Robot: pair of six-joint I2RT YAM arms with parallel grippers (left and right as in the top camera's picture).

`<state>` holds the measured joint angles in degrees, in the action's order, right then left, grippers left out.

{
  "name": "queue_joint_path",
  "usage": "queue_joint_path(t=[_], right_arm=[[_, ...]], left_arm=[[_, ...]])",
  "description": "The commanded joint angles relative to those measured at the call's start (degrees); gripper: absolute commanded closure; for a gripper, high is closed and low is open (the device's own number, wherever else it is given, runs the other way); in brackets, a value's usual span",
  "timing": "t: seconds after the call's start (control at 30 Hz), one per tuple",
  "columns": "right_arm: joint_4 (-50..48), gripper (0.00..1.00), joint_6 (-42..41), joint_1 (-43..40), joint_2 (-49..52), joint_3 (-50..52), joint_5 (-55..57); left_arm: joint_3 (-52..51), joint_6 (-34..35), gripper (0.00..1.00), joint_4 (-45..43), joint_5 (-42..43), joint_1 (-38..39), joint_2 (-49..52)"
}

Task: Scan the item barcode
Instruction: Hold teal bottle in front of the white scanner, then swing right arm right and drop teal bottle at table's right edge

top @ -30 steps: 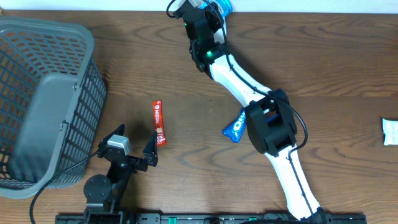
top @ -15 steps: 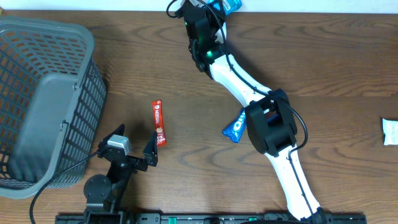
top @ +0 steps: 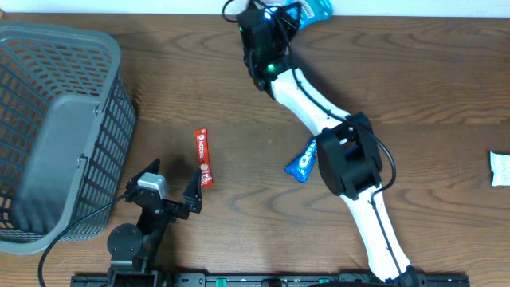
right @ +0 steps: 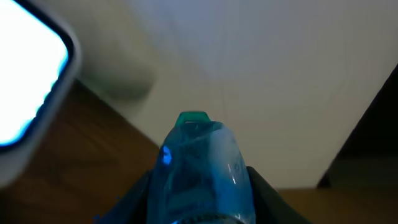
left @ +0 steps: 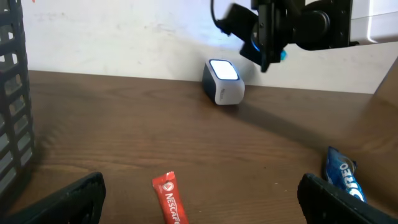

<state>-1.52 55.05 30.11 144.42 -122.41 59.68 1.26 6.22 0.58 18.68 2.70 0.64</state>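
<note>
The right gripper (top: pixel 279 16) was clenched on a blue packet (top: pixel 315 9), held in the air at the far edge of the table (top: pixel 422 88), just beside the lit scanner (left: pixel 224 81). The left gripper (top: pixel 173 179) stood wide open and empty by the near edge, with a red Nescafé stick (top: pixel 203 157) just beyond its fingers. An Oreo pack (top: pixel 301 163) lay mid-table.

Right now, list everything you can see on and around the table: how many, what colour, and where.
basket: one, grey, left side of the table
Nescafe sachet: one, red, flat beside the left gripper
Oreo packet: one, blue, mid-table, partly under the right arm
white packet: one, white, right edge, cut off
scanner: one, white-grey, lit window, far edge by the wall
held packet: one, light blue, at the far edge
table: one, brown wood
left gripper: one, black, open, near edge
right gripper: one, black, shut on the held packet
</note>
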Motion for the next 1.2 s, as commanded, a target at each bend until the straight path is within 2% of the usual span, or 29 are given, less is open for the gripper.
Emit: queue_joint_path(t=[0.0,0.33,0.47,0.63,0.77,0.93,1.17], right_arm=[[2.97,0.8,-5.51,-3.45,-0.74,-1.49,8.22],[27.91,0.78,-24.55,-14.01,-0.74,-1.49,15.06],[47.08,0.76,-42.69,-20.94,-0.74,-1.49,14.08],[62.34,0.78,-57.61,-29.07,-0.74,-1.49,5.86],[66.64,0.8,-61.75,-35.76,-0.74,-1.38,1.4],[67.12,0.8,-61.88,-43.06,-0.74,-1.11,-1.95],[66.03,0.73,-61.83,-51.82,-0.74,-1.11,-4.9]], left_arm=[[-1.01,0.52,0.02,1.95,-0.15,0.13,-0.42],[-1.01,0.52,0.02,1.95,-0.15,0.13,-0.42],[-1.01,0.52,0.02,1.95,-0.15,0.13,-0.42],[-1.01,0.52,0.02,1.95,-0.15,0.13,-0.42],[-1.01,0.52,0.02,1.95,-0.15,0.13,-0.42],[-1.01,0.52,0.02,1.95,-0.15,0.13,-0.42],[-1.01,0.52,0.02,1.95,-0.15,0.13,-0.42]])
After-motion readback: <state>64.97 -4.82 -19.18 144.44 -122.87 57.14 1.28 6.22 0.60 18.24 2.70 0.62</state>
